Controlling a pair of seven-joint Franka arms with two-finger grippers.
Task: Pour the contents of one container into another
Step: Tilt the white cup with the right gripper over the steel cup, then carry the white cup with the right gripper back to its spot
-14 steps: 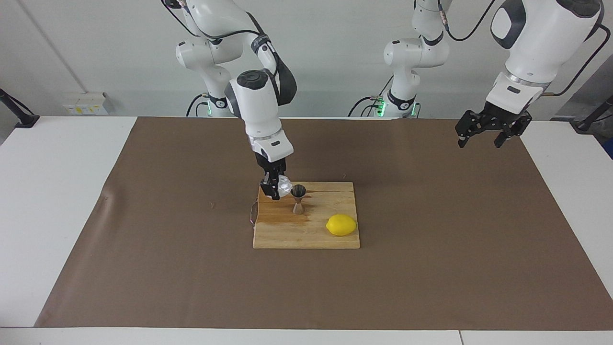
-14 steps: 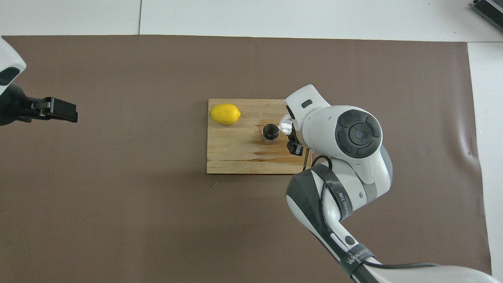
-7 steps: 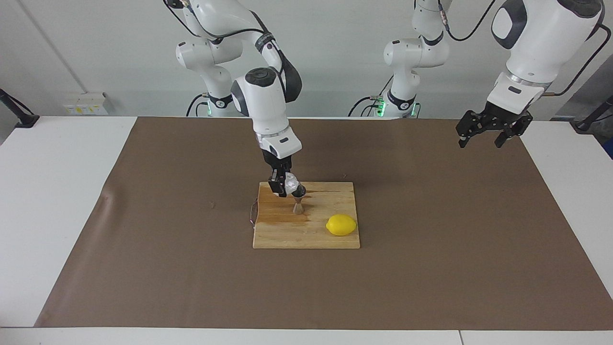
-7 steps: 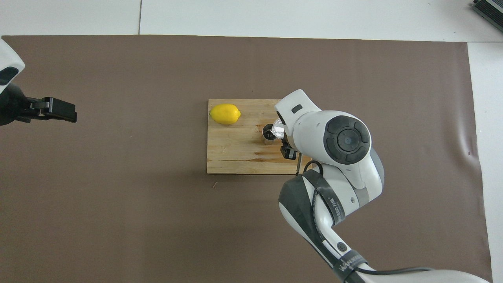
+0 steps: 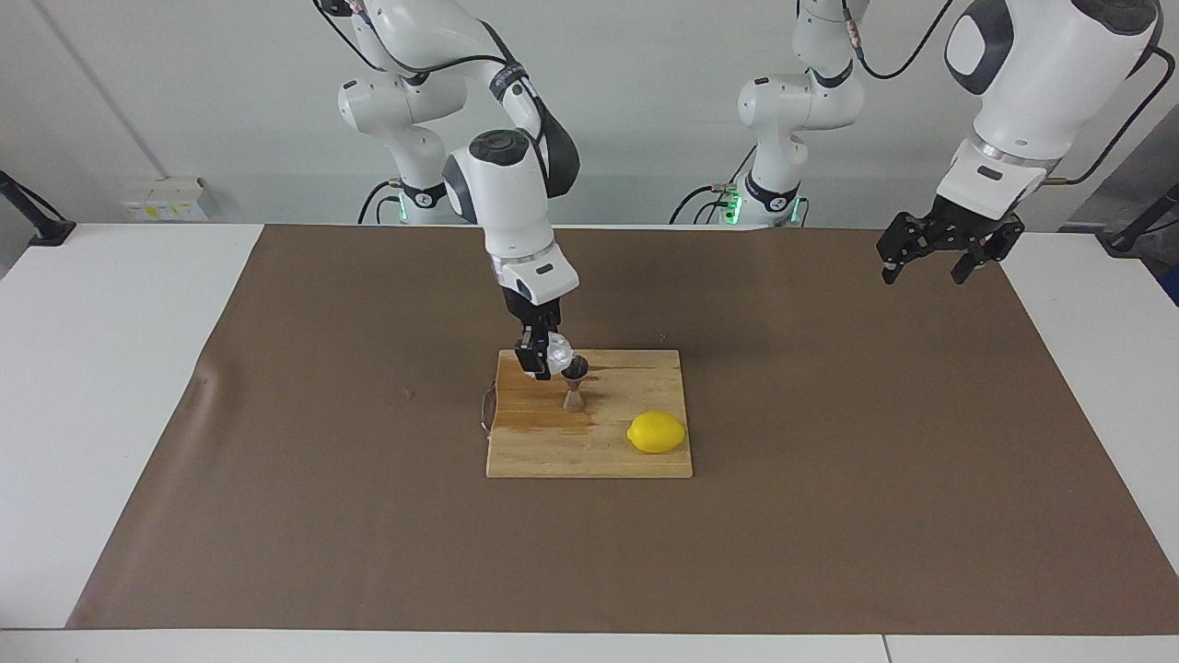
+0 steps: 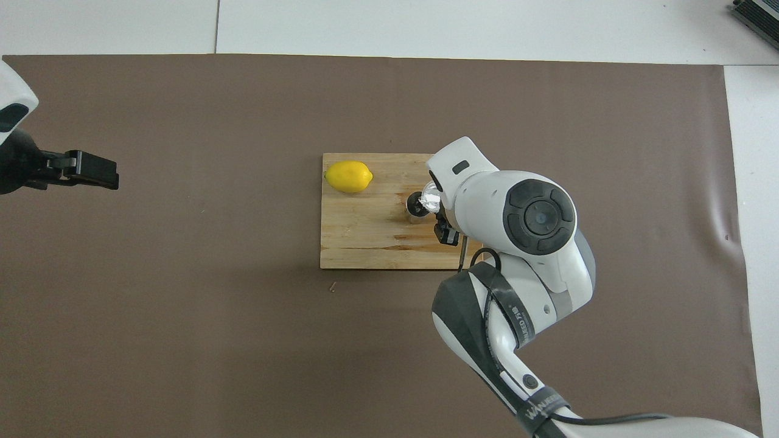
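One cutting board (image 5: 636,456) lies mid-table carrying one jigger (image 5: 574,391) and one lemon (image 5: 657,432) near the corner farthest from the robots. The right gripper (image 5: 543,361) pinches a plastic cup, tilted over the jigger's mouth, the arm bent steeply down. The left gripper (image 5: 926,262) waits, fingers spread, over the table's end.

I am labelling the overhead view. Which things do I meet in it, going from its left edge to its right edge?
Left claw → lemon → jigger → plastic cup, tipped over the jigger's mouth in the right claw. The lemon and jigger stand on the cutting board.
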